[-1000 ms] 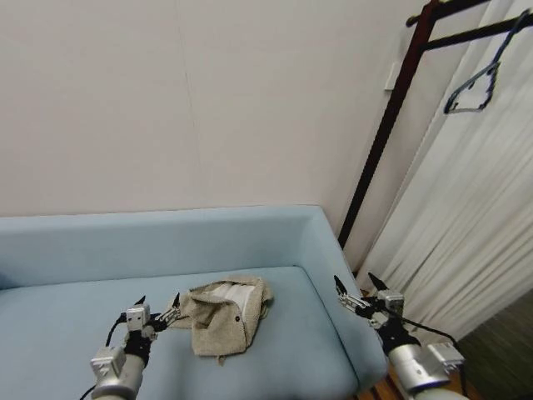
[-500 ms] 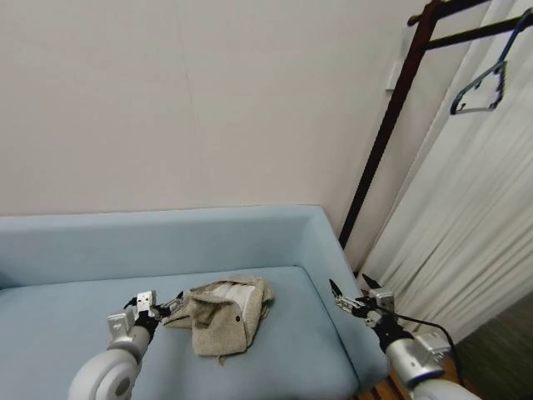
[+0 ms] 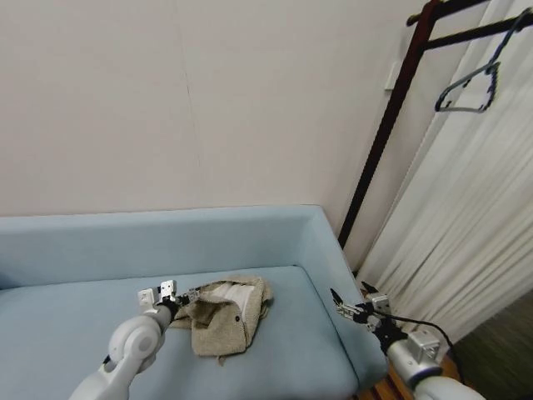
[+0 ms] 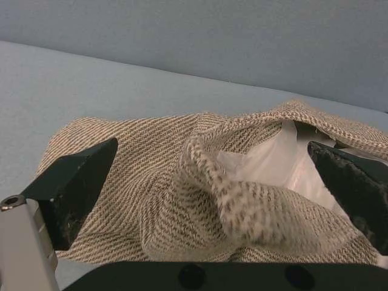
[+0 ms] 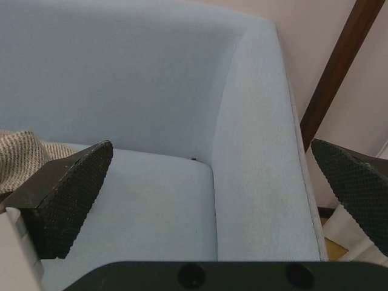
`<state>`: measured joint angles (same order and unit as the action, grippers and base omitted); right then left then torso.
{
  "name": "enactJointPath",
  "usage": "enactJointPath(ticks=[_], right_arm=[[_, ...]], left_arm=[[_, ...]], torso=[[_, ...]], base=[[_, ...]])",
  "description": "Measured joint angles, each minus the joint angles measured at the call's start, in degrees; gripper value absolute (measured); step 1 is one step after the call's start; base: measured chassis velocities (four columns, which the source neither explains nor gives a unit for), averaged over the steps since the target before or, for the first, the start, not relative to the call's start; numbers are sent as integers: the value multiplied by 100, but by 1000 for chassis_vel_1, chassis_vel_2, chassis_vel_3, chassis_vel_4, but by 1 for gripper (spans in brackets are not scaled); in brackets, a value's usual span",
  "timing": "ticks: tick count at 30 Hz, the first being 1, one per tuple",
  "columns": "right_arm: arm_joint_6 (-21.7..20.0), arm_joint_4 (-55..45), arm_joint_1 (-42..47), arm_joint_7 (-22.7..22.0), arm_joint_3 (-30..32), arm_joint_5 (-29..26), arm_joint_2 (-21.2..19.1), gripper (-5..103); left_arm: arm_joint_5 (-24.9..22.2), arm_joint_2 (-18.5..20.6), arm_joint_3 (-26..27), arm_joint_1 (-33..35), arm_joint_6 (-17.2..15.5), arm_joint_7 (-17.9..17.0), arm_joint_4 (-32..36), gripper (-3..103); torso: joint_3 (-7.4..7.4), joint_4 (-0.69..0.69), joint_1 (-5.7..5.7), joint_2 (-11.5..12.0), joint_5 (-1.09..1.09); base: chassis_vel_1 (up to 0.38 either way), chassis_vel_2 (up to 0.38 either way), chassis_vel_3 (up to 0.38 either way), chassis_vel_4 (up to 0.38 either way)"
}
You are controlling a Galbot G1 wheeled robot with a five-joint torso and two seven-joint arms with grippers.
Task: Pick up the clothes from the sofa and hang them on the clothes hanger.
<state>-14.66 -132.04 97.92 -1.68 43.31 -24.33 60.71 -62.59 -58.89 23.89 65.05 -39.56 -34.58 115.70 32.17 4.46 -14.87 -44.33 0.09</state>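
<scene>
Clothes: the beige woven clothes (image 3: 226,312) lie crumpled on the seat of the sofa (image 3: 283,354), toward its right end; no part is lifted.
Left gripper: the left gripper (image 3: 171,292) sits low at the heap's left edge. Its fingers (image 4: 76,185) are spread wide, one on each side of a raised fold, and it grips nothing.
Right gripper: the right gripper (image 3: 358,307) hovers by the armrest (image 3: 333,267), fingers apart and empty, well apart from the clothes.
Hanger: the hanger (image 3: 465,83) hangs bare and tilted from the rack (image 3: 391,125), high on the right.
Done: by my reading, only the approach; the left gripper is in place at the cloth.
Left to do: closing on the fabric, lifting it, carrying it to the rack, and draping it on the hanger.
Edges: the backrest (image 3: 125,242) rises close behind the heap. The armrest bounds the seat on the right, and the rack's dark pole stands just beyond it against the wall (image 3: 166,108), with a curtain (image 3: 466,233) beside it.
Open room: there is bare seat to the left of the heap and in front of it, and free air above. A path up and to the right likely has to clear the armrest and the pole.
</scene>
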Motion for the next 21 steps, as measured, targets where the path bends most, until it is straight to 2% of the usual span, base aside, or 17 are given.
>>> enactJointPath(ticks=[4, 5, 7, 10, 11, 13, 16, 19, 20, 21], right_arm=[[7, 104, -16, -2, -10, 9, 41, 100], [13, 149, -24, -2, -10, 16, 47, 100], [18, 188, -32, -4, -11, 23, 50, 100], [22, 291, -82, -24, -18, 34, 53, 100], [22, 291, -82, -24, -18, 34, 53, 100], [22, 328, -128, -92, -39, 46, 55, 100], [13, 365, -166, -151, -55, 74, 66, 100], [-1, 408, -184, -215, -70, 103, 84, 100], [-1, 408, -184, -215, -70, 103, 84, 100], [-2, 424, -186, -221, -71, 106, 85, 100]], left_arm=[[1, -30, -153, -202, -15, 38, -233, 101], [10, -46, -218, -277, -34, 75, -340, 98], [21, -66, -271, -340, -51, 95, -428, 98], [48, -163, -402, -456, -87, 99, -608, 83], [48, -163, -402, -456, -87, 99, -608, 83], [59, -198, -456, -477, -101, 64, -647, 72], [62, -202, -480, -473, -140, 60, -650, 66], [67, -196, -502, -473, -155, 87, -702, 50], [67, -196, -502, -473, -155, 87, -702, 50], [70, -197, -506, -481, -155, 91, -733, 44]], torso=[[-1, 0, 0, 0, 0], [0, 0, 0, 0, 0], [0, 0, 0, 0, 0], [0, 0, 0, 0, 0], [0, 0, 0, 0, 0], [0, 0, 0, 0, 0], [0, 0, 0, 0, 0], [-1, 0, 0, 0, 0], [-1, 0, 0, 0, 0], [0, 0, 0, 0, 0]], base=[[0, 0, 0, 0], [0, 0, 0, 0], [0, 0, 0, 0], [0, 0, 0, 0], [0, 0, 0, 0], [0, 0, 0, 0], [0, 0, 0, 0], [0, 0, 0, 0], [0, 0, 0, 0], [0, 0, 0, 0]])
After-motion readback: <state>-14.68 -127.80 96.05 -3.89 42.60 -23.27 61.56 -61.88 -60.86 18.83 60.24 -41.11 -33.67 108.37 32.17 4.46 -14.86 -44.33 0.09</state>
